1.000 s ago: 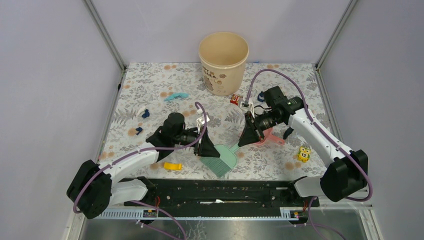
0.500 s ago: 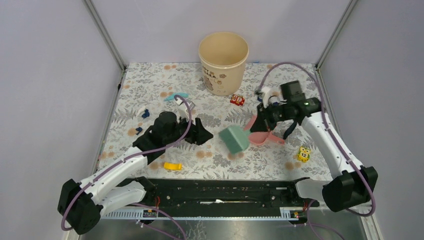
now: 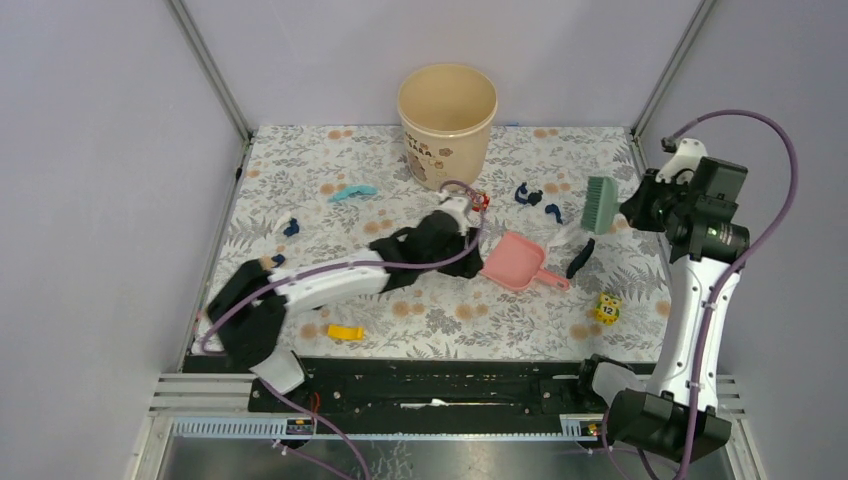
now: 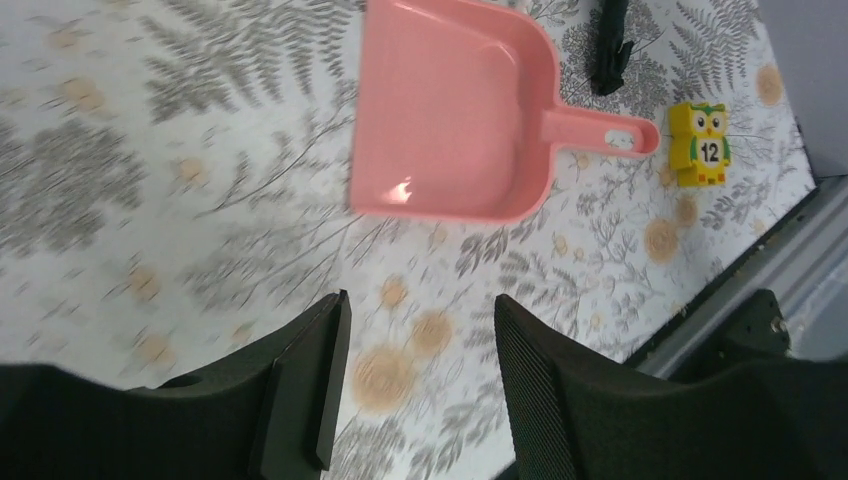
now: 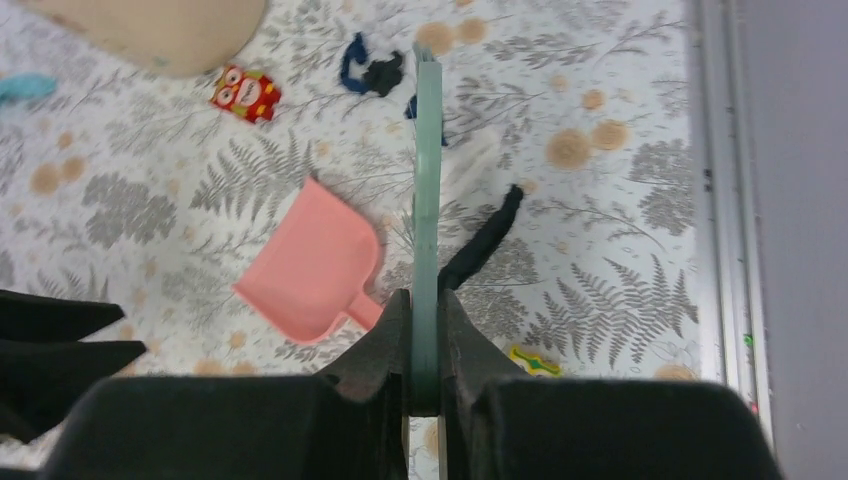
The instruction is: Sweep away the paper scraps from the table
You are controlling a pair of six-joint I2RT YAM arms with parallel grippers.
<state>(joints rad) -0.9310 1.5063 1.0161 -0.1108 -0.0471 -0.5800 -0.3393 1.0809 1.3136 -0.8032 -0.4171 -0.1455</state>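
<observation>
Small navy paper scraps lie at the back right (image 3: 527, 193), (image 3: 553, 212), (image 5: 365, 70) and at the left (image 3: 290, 228), (image 3: 277, 260). A light-blue strip (image 3: 352, 192) lies left of the bucket. The pink dustpan (image 3: 515, 262) lies flat mid-table, and shows in the left wrist view (image 4: 460, 110) and the right wrist view (image 5: 320, 265). My left gripper (image 3: 462, 238) (image 4: 420, 310) is open and empty, just left of the dustpan. My right gripper (image 3: 640, 205) (image 5: 427, 300) is shut on a green brush (image 3: 600, 203) (image 5: 427, 200), held above the table's right side.
A beige bucket (image 3: 447, 110) stands at the back centre. A red cube (image 5: 245, 92) sits by it. A yellow owl cube (image 3: 607, 307) (image 4: 700, 145) and a dark strip (image 3: 580, 258) (image 5: 480, 240) lie right of the dustpan. A flat yellow piece (image 3: 345, 332) lies front left.
The green brush went from mid-table by my left gripper to my right gripper, now raised at the far right. My left arm stretched right toward the dustpan; my right gripper left the dustpan.
</observation>
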